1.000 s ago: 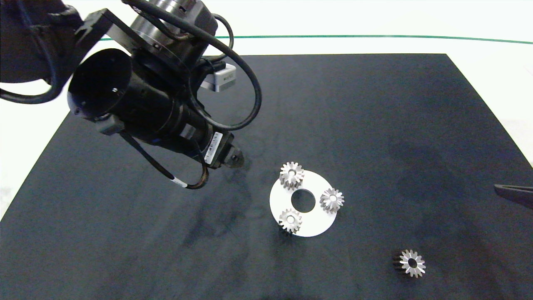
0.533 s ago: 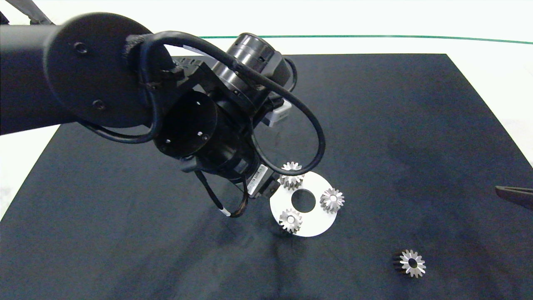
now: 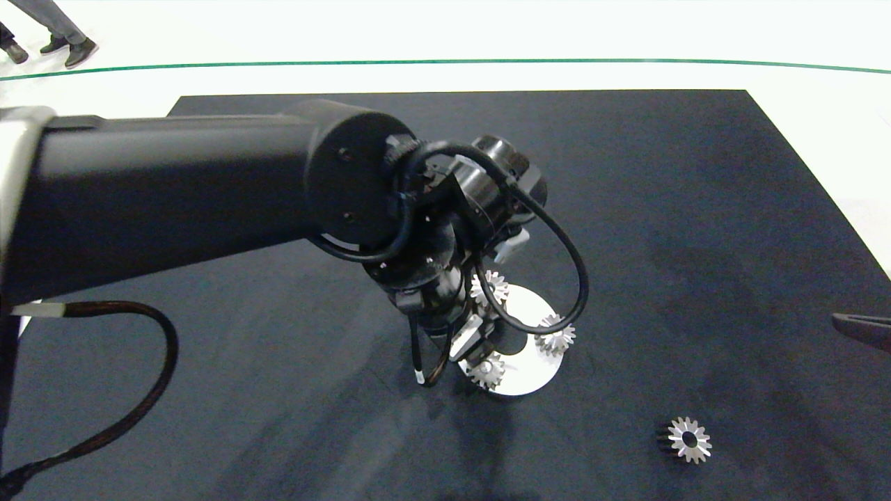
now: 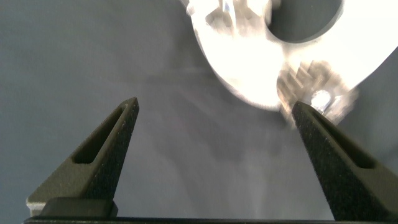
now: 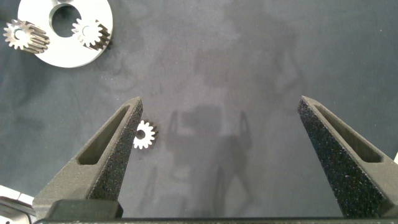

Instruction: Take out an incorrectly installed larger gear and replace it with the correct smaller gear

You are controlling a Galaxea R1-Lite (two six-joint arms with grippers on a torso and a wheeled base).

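Note:
A white disc (image 3: 523, 381) with a centre hole lies mid-mat and carries three silver gears. The larger gear (image 3: 491, 285), tall and pale, stands at the disc's far-left rim, partly behind a cable. Two slightly smaller gears (image 3: 555, 337) (image 3: 487, 370) sit at its right and near rims. The smaller gear (image 3: 689, 439), star-faced with a dark hole, lies loose on the mat at the near right, and shows as the smaller gear (image 5: 144, 134). My left arm's wrist (image 3: 445, 278) hangs over the disc's left side. The left gripper (image 4: 214, 102) is open beside the disc (image 4: 249, 74). My right gripper (image 5: 219, 102) is open, parked at the right edge.
The black mat (image 3: 696, 209) covers the table; pale floor with a green line lies beyond. A person's shoes (image 3: 66, 50) show at the far left. A loose cable (image 3: 139, 396) loops over the mat's left side. The right finger (image 3: 860, 327) pokes in at the right edge.
My left arm has swung right and down from the mat's far left until its wrist covers the disc's left part. The gears, disc and right gripper have not moved.

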